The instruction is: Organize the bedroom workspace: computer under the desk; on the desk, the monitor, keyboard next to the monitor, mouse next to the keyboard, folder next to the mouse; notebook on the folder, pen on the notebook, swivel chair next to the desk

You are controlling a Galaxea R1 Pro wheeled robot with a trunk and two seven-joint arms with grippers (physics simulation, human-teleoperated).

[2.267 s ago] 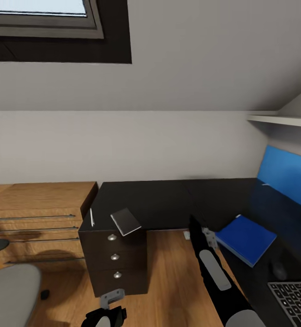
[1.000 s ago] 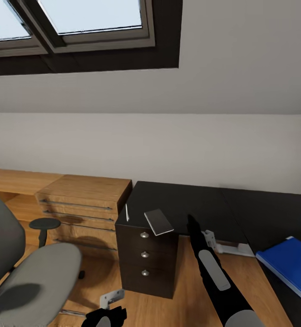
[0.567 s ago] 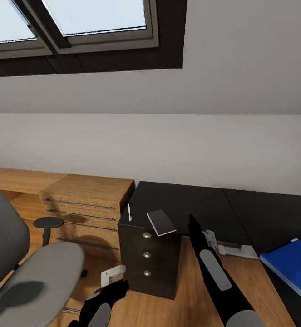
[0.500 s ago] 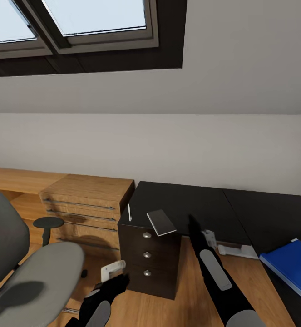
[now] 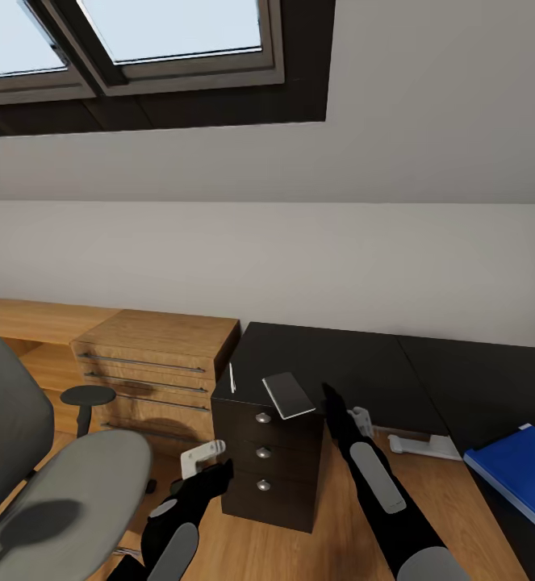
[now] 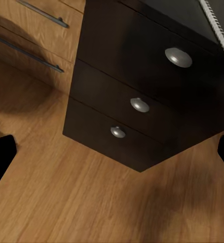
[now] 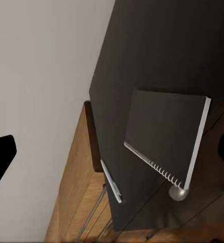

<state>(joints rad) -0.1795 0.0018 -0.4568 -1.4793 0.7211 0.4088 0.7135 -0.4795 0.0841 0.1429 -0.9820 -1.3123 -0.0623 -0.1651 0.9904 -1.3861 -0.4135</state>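
The desk (image 5: 332, 359) has a glossy black top, and its black three-drawer unit (image 5: 265, 461) faces me. A small grey notebook (image 5: 288, 394) lies on the top above the drawers, one corner past the front edge. The thin pale pen (image 5: 231, 378) lies beside it. The blue folder (image 5: 516, 472) rests on the desk at far right. My left gripper (image 5: 203, 455) hangs open in front of the drawers (image 6: 142, 96). My right gripper (image 5: 356, 420) is open and empty, just right of the notebook (image 7: 168, 134) and pen (image 7: 111, 183). The grey swivel chair (image 5: 53, 492) stands at left.
A low light-wood cabinet (image 5: 158, 355) with long bar handles stands left of the drawer unit. The sloped grey ceiling holds dark-framed skylights (image 5: 138, 48). Wood floor (image 5: 315, 549) runs between the chair and the drawers.
The view panned left early on, bringing in the chair and pushing the folder right. Since a second ago my left arm has risen toward the drawers and my right gripper edged toward the notebook.
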